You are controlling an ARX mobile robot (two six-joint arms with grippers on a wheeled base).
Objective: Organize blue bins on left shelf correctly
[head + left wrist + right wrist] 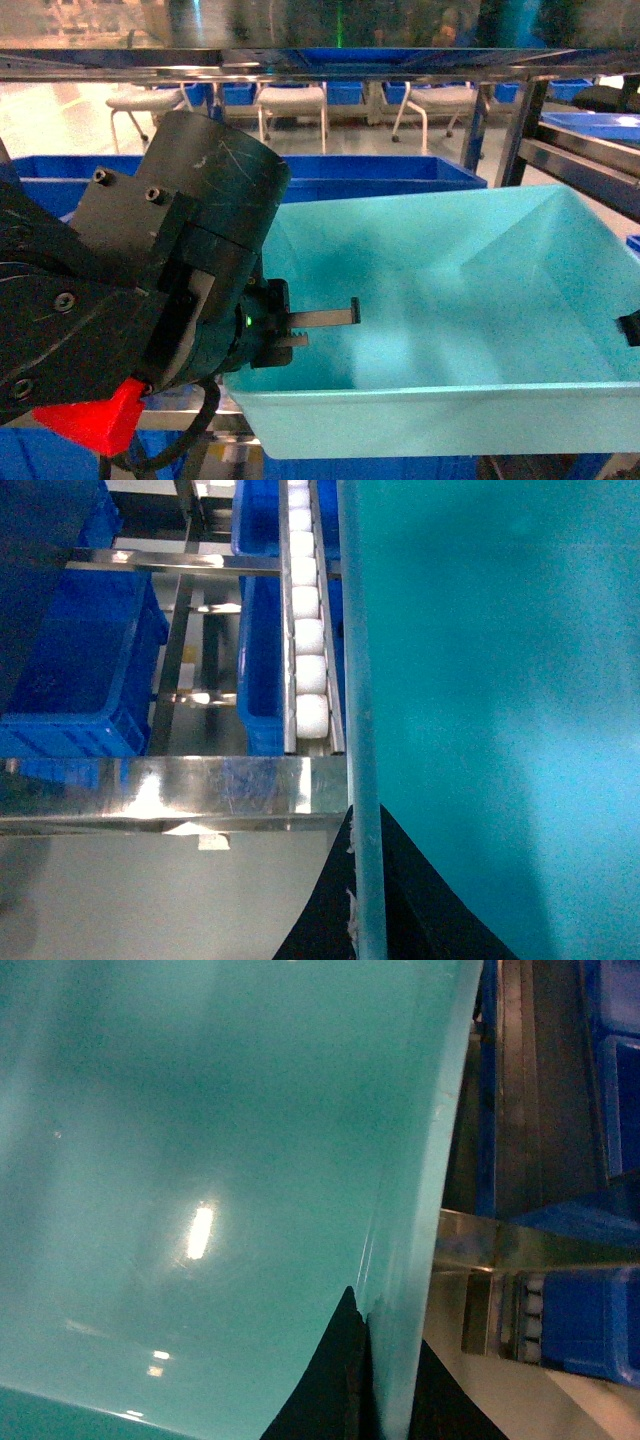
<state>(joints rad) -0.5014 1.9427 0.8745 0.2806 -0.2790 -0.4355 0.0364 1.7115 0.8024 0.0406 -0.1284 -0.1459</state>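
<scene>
While both my grippers pinch its side walls, the turquoise bin (450,300) hangs at the left shelf (180,785).
Left gripper (330,320) and right gripper (628,328) jaws each clamp a rim; seating it on the rollers (308,630) is still left.

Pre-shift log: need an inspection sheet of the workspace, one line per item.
Surface: steel shelf, white roller track beside the bin.
Job's things: turquoise bin empty, tilted, its near edge at the shelf front.
Clutter: nothing seen.
Grippers: left gripper straddles the bin's left rim; right gripper straddles the right rim; both look clamped.
Cables: black cable loops under the left arm.
Surroundings: dark blue crates behind, white chairs beyond.
</scene>
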